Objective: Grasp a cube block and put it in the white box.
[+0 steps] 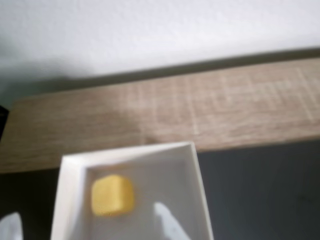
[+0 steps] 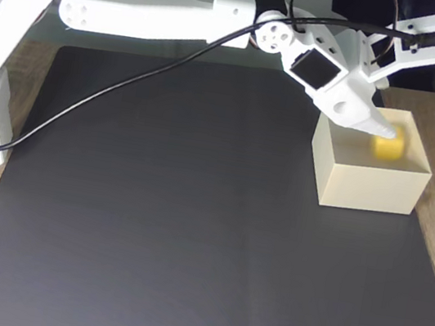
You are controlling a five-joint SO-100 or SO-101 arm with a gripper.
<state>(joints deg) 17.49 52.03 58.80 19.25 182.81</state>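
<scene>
A black mat covers the wooden table. The gripper hangs open over the white box; the cube block sits at 9 o'clock from 1 fingertip in the wrist view.

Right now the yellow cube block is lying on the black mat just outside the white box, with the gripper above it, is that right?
Not quite: the cube block is inside the white box, not on the black mat, as the wrist view shows. The gripper is indeed above it in the fixed view.
</scene>
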